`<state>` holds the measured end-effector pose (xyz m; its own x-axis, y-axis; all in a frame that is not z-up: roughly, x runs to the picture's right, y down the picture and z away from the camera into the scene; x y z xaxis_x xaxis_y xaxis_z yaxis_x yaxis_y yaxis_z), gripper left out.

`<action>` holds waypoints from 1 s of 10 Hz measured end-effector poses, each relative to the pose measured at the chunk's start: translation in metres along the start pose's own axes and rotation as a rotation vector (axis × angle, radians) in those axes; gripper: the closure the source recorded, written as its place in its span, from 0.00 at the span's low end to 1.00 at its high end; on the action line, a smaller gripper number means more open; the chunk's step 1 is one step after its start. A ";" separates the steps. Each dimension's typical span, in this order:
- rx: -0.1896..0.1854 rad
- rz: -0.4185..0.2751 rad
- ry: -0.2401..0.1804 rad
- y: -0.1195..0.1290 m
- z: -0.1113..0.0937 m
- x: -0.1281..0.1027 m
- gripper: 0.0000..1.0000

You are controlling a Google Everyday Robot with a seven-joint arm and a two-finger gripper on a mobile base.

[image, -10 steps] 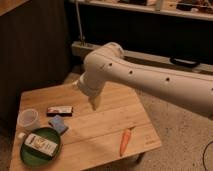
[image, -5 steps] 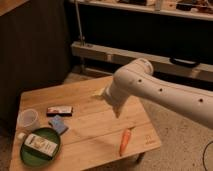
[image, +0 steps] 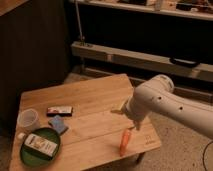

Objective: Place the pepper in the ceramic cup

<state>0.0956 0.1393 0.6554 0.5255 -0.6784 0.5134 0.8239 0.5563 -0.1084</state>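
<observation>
At the table's left edge you have the ceramic cup [image: 28, 120], upright with its mouth facing up, and you see only its own pale inner wall. Just in front of it, at the near left corner, sits the green plate [image: 26, 156], and it holds a pale rectangular packet [image: 41, 144] lying flat and slantwise across the dish. A small white object [image: 21, 135] rests between cup and plate; you cannot tell what it is. To the right of the cup lie a dark wrapped bar [image: 59, 110] and, just in front of that, a blue sponge [image: 58, 123], both on the bare wooden table [image: 85, 97].

Your pepper [image: 125, 142] is well apart from the cup, on the far right near the front edge, lying on the wood with its thick end toward the arm and its tip toward the table's edge. The white arm [image: 170, 107] reaches in from the right, and its gripper [image: 134, 125] hangs just above the pepper's thick end. Its jaws stand apart and grip nothing.
</observation>
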 end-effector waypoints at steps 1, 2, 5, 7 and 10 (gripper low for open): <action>-0.036 0.025 -0.019 0.006 0.011 -0.002 0.20; -0.051 0.032 -0.025 0.007 0.015 -0.002 0.20; -0.055 0.037 -0.025 0.009 0.015 -0.002 0.20; -0.054 0.034 -0.025 0.008 0.015 -0.002 0.20; -0.060 -0.017 0.008 0.007 0.019 0.006 0.20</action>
<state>0.1001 0.1481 0.6743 0.5125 -0.6918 0.5087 0.8440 0.5149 -0.1501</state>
